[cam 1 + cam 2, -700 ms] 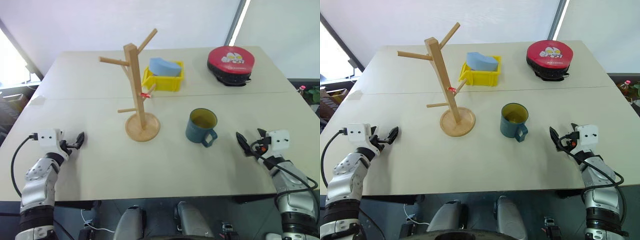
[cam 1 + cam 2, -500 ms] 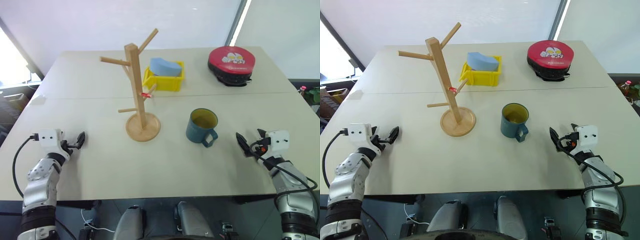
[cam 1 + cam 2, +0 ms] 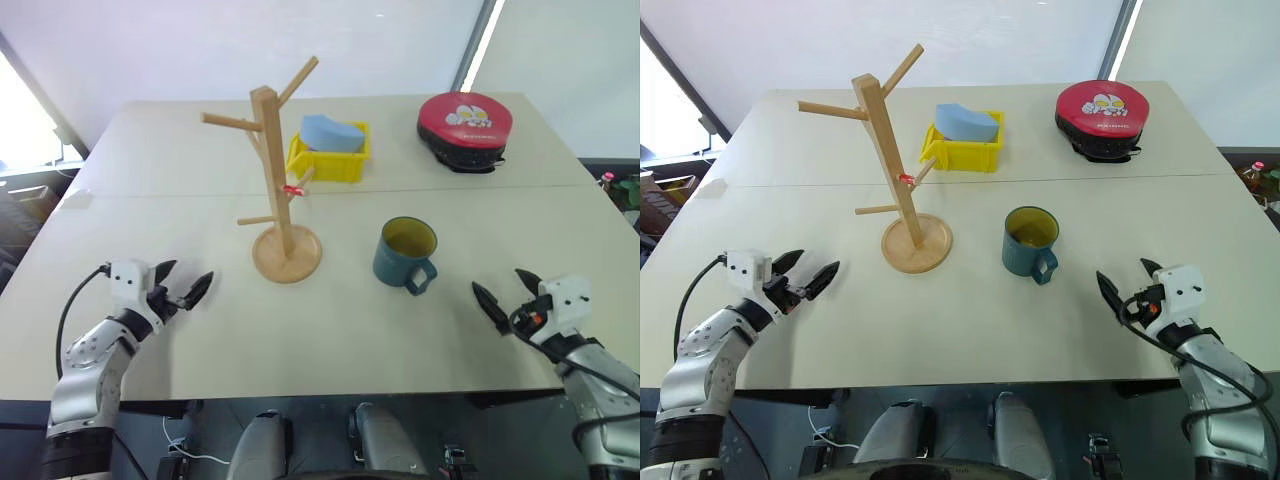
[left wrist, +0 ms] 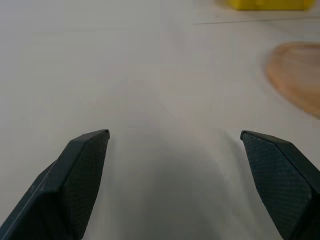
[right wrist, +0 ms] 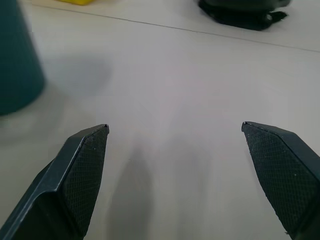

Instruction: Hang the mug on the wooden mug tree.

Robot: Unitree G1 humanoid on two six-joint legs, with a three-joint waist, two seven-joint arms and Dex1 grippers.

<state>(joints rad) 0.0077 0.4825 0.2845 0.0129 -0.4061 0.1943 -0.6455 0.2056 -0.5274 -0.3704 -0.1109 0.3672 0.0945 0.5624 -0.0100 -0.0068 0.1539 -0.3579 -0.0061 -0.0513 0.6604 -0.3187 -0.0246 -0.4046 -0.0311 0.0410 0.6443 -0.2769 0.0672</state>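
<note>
We note both claws spread, empty: left (image 3: pixel 186 290), right (image 3: pixel 508 295). Mug (image 3: pixel 404 253) unhung mid-counter (image 3: pixel 330 340), beside tree (image 3: pixel 276 180). Next, we judge: right claw grasps mug.

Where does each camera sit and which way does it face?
Head pair: look forward and down over the table, mug, wooden mug tree, left gripper and right gripper.
Left wrist: along its open fingers toward the tree's base.
Right wrist: along its open fingers, mug beside.
All share the table.
</note>
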